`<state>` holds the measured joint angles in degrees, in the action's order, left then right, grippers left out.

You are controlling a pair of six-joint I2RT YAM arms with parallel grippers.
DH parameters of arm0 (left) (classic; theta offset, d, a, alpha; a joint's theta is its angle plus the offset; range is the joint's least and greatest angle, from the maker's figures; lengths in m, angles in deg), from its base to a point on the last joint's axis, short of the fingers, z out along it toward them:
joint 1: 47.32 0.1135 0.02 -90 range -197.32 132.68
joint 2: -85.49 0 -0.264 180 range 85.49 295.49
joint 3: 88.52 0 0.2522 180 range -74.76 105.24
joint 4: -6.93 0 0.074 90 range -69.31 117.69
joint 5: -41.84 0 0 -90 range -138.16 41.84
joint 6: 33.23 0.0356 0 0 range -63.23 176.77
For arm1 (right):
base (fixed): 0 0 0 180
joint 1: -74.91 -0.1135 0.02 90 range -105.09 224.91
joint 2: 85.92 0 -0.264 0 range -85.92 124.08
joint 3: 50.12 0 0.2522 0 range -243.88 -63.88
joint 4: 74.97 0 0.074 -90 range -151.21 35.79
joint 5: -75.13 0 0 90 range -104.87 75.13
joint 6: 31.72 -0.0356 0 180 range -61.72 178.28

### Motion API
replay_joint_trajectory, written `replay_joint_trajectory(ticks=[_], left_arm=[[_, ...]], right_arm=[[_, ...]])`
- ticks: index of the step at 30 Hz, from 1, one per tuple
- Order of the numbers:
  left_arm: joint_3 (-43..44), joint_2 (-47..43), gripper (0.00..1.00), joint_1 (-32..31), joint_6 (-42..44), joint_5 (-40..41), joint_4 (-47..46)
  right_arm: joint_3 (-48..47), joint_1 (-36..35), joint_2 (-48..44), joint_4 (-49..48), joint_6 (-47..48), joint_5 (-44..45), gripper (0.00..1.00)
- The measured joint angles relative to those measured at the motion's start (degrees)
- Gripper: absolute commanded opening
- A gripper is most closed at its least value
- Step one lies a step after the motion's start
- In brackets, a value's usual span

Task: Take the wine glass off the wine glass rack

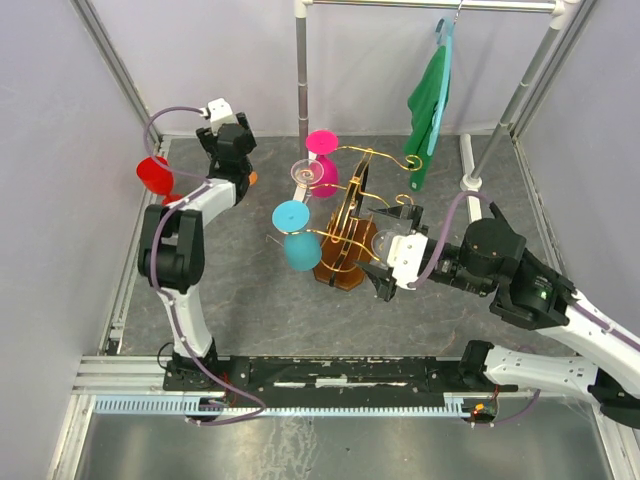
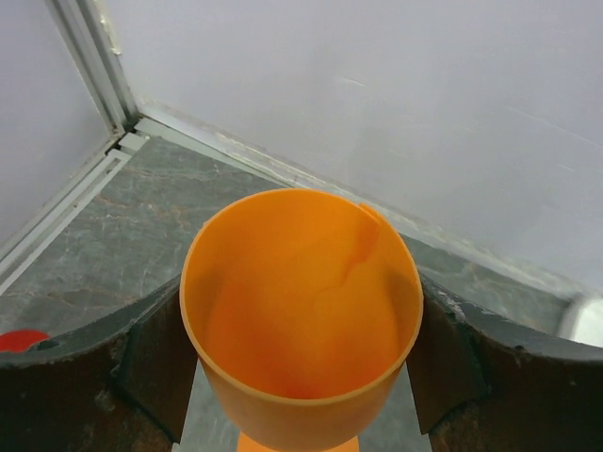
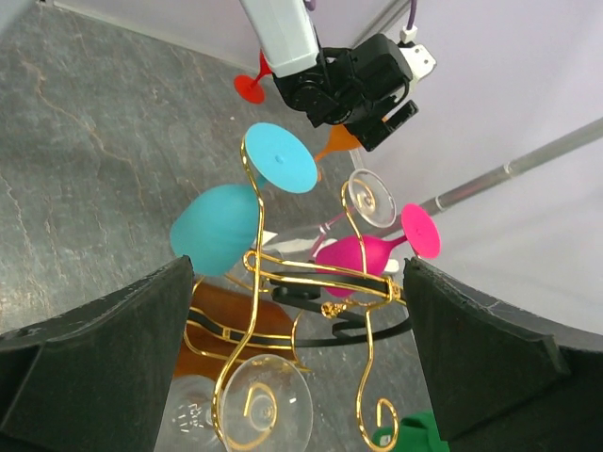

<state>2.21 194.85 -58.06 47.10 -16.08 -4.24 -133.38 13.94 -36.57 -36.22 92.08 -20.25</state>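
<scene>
The wine glass rack (image 1: 345,225) stands mid-table on its brown oval base (image 1: 338,272); its gold wire arms (image 3: 247,282) carry a teal wine glass (image 1: 298,238), a magenta one (image 1: 323,160) and clear ones (image 1: 305,175). My right gripper (image 1: 385,248) is open just right of the rack, and its fingers (image 3: 94,367) straddle a wire arm and a clear glass's foot (image 3: 264,405). At the back left, my left gripper (image 2: 301,292) is closing around the bowl of an upright orange wine glass (image 2: 301,311), its fingers (image 2: 155,367) on either side of it.
A red wine glass (image 1: 155,175) stands by the left wall, next to the left arm. A grey clothes rail (image 1: 430,5) crosses the back, with a green cloth (image 1: 430,100) hanging from it. The rail's post (image 1: 301,70) rises just behind the rack.
</scene>
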Motion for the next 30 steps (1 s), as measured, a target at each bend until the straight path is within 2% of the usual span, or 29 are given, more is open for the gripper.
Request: replay_joint_trajectory(ticks=[7, 17, 25, 26, 28, 30], left_arm=[[8.44, 12.44, 0.77, 0.24, 2.29, 6.93, -6.86], [24.11, 25.57, 0.78, 1.79, 5.14, 9.88, -13.07], [32.61, 33.99, 0.85, 2.29, 8.59, 9.44, -14.12], [32.94, 34.18, 0.87, 2.36, 8.79, 9.44, -14.32], [32.94, 34.18, 0.99, 2.43, 8.85, 9.4, -14.21], [32.74, 34.18, 0.99, 2.49, 8.85, 9.33, -14.29]], right_arm=[[1.64, 0.0, -0.59, 1.01, 0.63, 3.37, 0.99], [3.15, 0.0, -0.87, 1.62, 1.16, 6.19, 0.99], [4.13, 0.0, -0.42, 1.16, 1.6, 8.5, 0.99], [4.15, 0.0, -0.33, 1.11, 1.62, 8.68, 0.99], [4.22, 0.0, -0.13, 1.07, 1.66, 9.14, 0.99], [4.33, 0.0, -0.07, 0.96, 1.81, 9.49, 0.99]])
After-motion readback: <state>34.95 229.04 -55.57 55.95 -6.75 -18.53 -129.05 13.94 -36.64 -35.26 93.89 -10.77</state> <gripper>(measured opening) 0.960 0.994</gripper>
